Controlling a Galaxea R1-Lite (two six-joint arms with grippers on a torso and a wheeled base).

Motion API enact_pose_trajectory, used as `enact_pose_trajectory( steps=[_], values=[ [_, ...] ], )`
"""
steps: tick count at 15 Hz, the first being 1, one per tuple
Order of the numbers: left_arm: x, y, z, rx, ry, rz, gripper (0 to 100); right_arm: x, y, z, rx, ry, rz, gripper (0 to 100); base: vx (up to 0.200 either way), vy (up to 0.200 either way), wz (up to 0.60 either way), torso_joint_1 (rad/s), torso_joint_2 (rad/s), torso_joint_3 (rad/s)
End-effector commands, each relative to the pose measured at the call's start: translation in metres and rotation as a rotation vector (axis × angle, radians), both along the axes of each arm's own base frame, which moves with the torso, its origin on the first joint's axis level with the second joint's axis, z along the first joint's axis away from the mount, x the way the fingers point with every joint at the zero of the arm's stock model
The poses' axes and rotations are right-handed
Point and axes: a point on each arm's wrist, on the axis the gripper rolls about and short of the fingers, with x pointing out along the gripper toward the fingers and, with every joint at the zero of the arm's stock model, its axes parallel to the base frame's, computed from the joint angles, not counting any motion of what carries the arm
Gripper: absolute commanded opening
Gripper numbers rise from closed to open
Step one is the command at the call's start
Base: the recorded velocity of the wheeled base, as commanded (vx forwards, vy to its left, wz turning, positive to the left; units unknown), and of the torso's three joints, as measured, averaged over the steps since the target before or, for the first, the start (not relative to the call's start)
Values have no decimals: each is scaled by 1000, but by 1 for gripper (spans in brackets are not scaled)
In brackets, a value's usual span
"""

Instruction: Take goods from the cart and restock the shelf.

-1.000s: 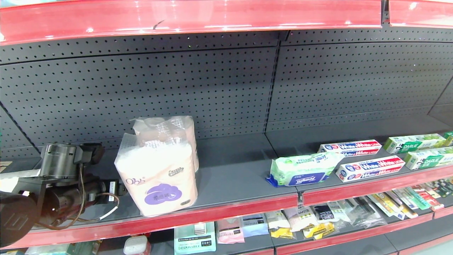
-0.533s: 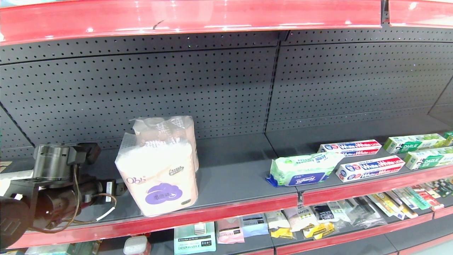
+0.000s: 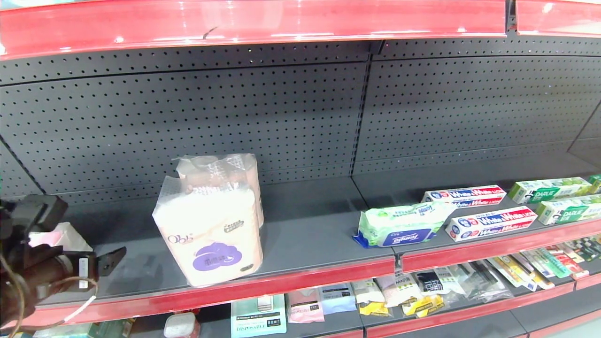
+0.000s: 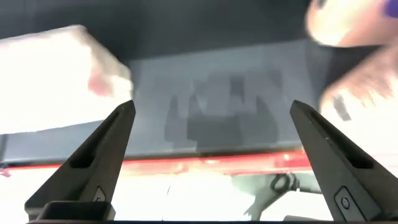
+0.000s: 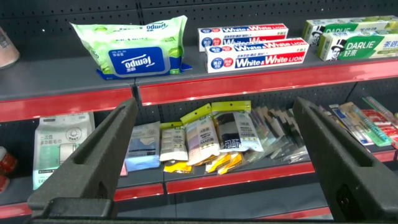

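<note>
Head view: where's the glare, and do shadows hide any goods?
Head view: glare streaks the red upper shelf edge; the toilet paper pack and wet wipes are evenly lit. Left wrist view: a white pack is blown out; a soft shadow crosses the shelf.

The shelf's back panel was matt, dark perforated metal, and its red edge strip shone glossy. Thin crinkled plastic film wrapped the toilet-paper pack; the toothpaste boxes were smooth glossy card.

My head camera looks forward and down at the wet-wipe pack. My right wrist camera sees the same wet-wipe pack at the upper left of its view. My left wrist camera sits close to the shelf, well left of that pack.
</note>
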Motion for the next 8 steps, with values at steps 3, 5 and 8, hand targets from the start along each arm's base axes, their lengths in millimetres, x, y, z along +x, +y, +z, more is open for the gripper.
enact_pose_trajectory(
  steps=[3, 5, 8],
  values=[
    [-135, -13, 4, -17, -328, -153, 100, 0, 0, 0, 0, 2, 0, 100, 0, 0, 0, 0, 0, 0],
    [-177, -18, -18, -44, -391, -189, 100, 0, 0, 0, 0, 2, 0, 100, 0, 0, 0, 0, 0, 0],
    [-192, -19, -32, -82, -405, -144, 100, 0, 0, 0, -2, 2, 0, 100, 0, 0, 0, 0, 0, 0]
  ],
)
